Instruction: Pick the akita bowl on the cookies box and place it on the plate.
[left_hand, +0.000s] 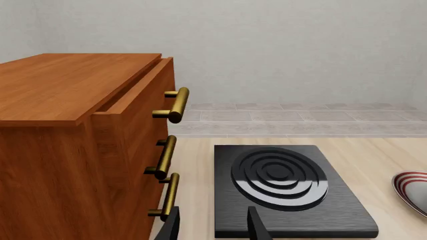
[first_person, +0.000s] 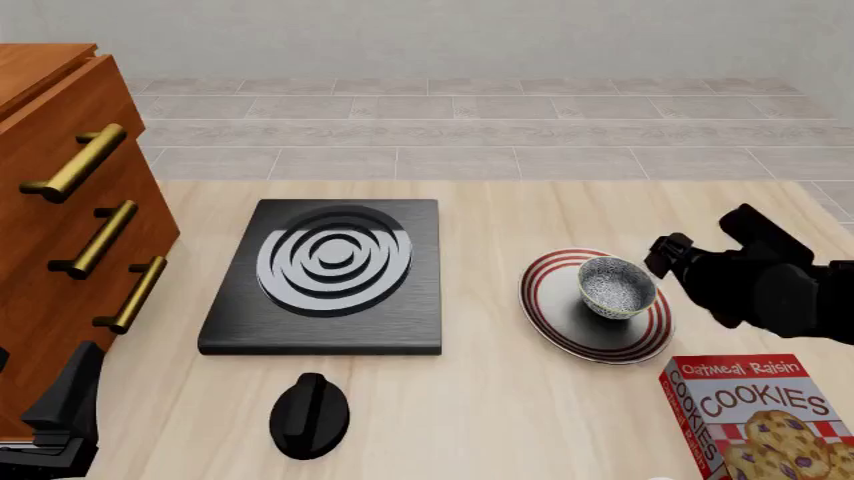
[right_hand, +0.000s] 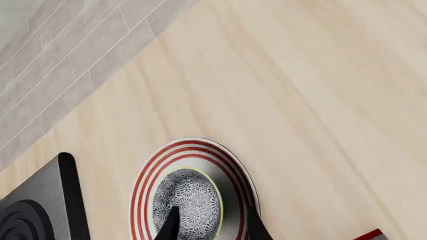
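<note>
A wooden drawer cabinet (first_person: 54, 200) flanks the black stove (first_person: 327, 275) on the pale surface (first_person: 534, 420). Right of the stove, the plate (first_person: 554, 320) carries the akita bowl (first_person: 615, 288), upright. The right gripper (right_hand: 210, 225) is clear of its rim, fingers (right_hand: 168, 225) spread (the left gripper (left_hand: 213, 227) likewise parted). The cookies box (first_person: 761, 415) lies near.

The red cookies box (first_person: 757, 415), just beside the plate (first_person: 554, 330) on its near side, reads "Oatmeal Raisin COOKIES".

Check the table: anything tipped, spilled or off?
Nothing stands out. The bowl sits upright on the plate, the cookie box lies flat nearby, and the right pincer is clear of the bowl's rim.
</note>
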